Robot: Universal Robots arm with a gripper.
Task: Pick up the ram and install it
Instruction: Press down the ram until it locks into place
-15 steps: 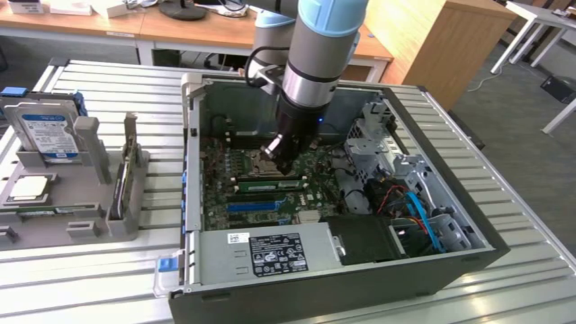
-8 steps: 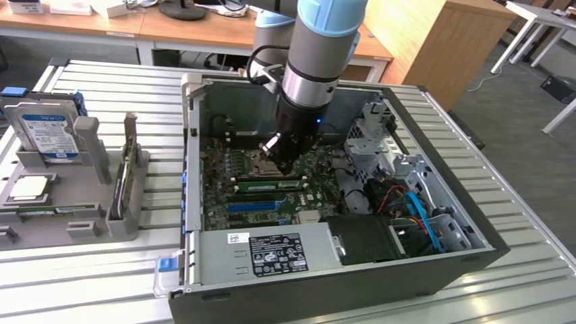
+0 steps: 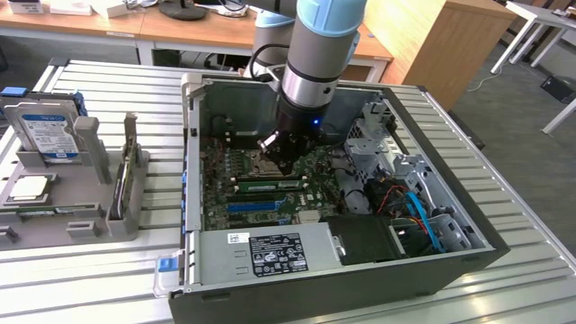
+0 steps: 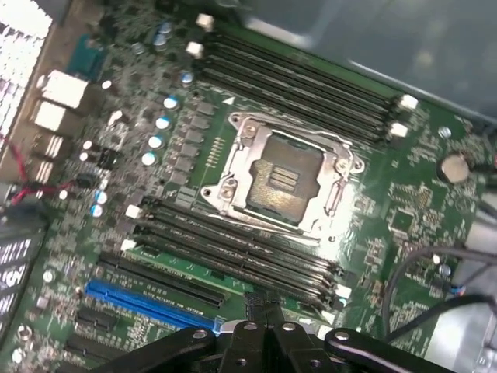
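Observation:
The ram (image 3: 268,182), a narrow green stick, stands on edge in a slot of the motherboard (image 3: 229,202) inside the open computer case (image 3: 193,135). My gripper (image 3: 286,171) reaches down into the case and hangs right over the ram's end on the exterior view's right. In the wrist view the gripper (image 4: 264,307) is shut with nothing between its fingers, just above the long black memory slots (image 4: 233,252) beside the CPU socket (image 4: 279,175). Whether the fingertips touch the ram I cannot tell.
A grey holder (image 3: 81,223) at the exterior view's left carries a hard drive (image 3: 47,135) with a blue label and an upright card (image 3: 121,179). The power supply (image 3: 270,253), cables (image 3: 405,202) and drive cage (image 3: 373,135) crowd the case. A blue slot (image 4: 147,303) lies nearby.

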